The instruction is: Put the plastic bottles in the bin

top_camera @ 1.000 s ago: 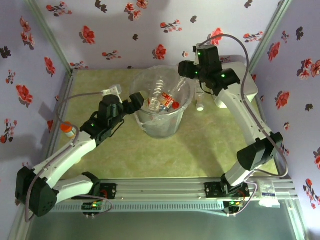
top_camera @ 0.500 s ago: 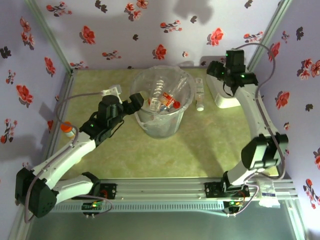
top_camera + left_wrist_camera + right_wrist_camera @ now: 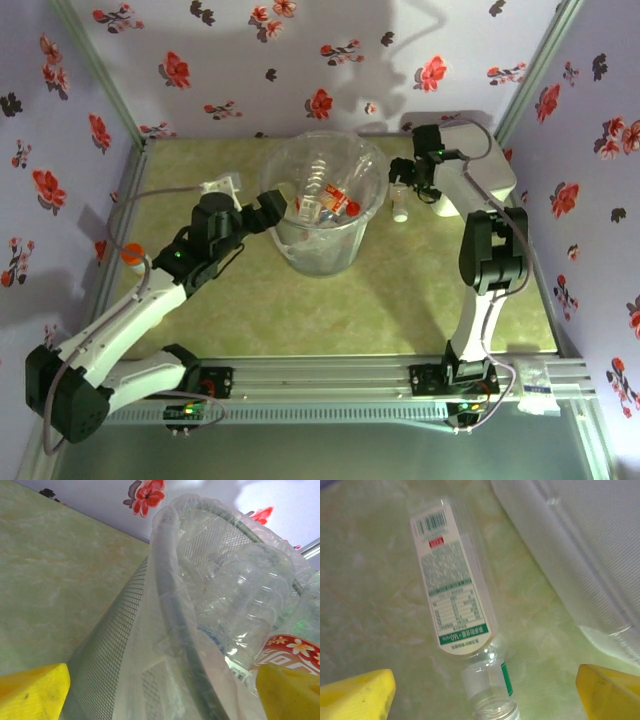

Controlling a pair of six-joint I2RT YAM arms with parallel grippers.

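**Top external view.** The bin (image 3: pixel 282 170) stands upright on the far half of the table (image 3: pixel 300 320). Several plastic bottles (image 3: pixel 328 202) lie inside it. The left gripper (image 3: pixel 272 208) is at the bin's left rim with its jaws spread and nothing held. One loose bottle (image 3: pixel 400 205) lies on the table just right of the bin, apart from it. The right gripper (image 3: pixel 403 186) is low over this loose bottle, jaws spread. A white box (image 3: pixel 455 205) sits further right of the bin, beyond the loose bottle.

**Left wrist view.** The two yellow fingertips (image 3: pixel 32 692) stand far apart at the lower corners and clamp nothing. Between them rises the bin's mesh wall (image 3: pixel 110 635), with a clear bag (image 3: pixel 170 535) folded over the rim. Contact between either fingertip and the bin cannot be confirmed. A red-labelled bottle (image 3: pixel 290 650) rests inside the bin, against its wall.

**Right wrist view.** The yellow fingertips (image 3: pixel 355 697) are fully spread. The loose bottle (image 3: pixel 455 605) lies on its side on the table between and beyond them, neck toward the camera and white-and-green label facing up. Neither fingertip touches it. The white box's side (image 3: pixel 580 545) runs along the upper right, just beside the loose bottle.
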